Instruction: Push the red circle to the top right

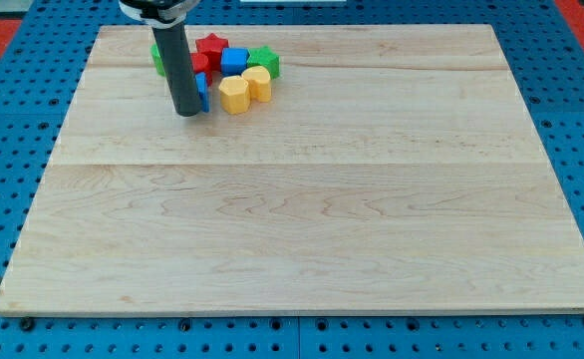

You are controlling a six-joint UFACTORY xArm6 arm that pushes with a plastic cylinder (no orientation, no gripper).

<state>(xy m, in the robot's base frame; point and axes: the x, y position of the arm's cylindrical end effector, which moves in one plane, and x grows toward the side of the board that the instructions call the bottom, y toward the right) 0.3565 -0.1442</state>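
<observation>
Wooden board (302,199) on a blue pegboard surface (13,150). All blocks cluster at the view's top left. Leftmost: green block (156,58), mostly hidden behind the rod (177,65). Rod stands upright, my tip (188,112) on the board, touching a blue block (202,92) at its right; no gripper on this arm. Red circle cannot be told apart: red piece (200,63) shows beside the rod, red star (210,46) above it. Then blue cube (235,59), yellow blocks (234,95) and (257,82), green block (264,60) rightmost.
</observation>
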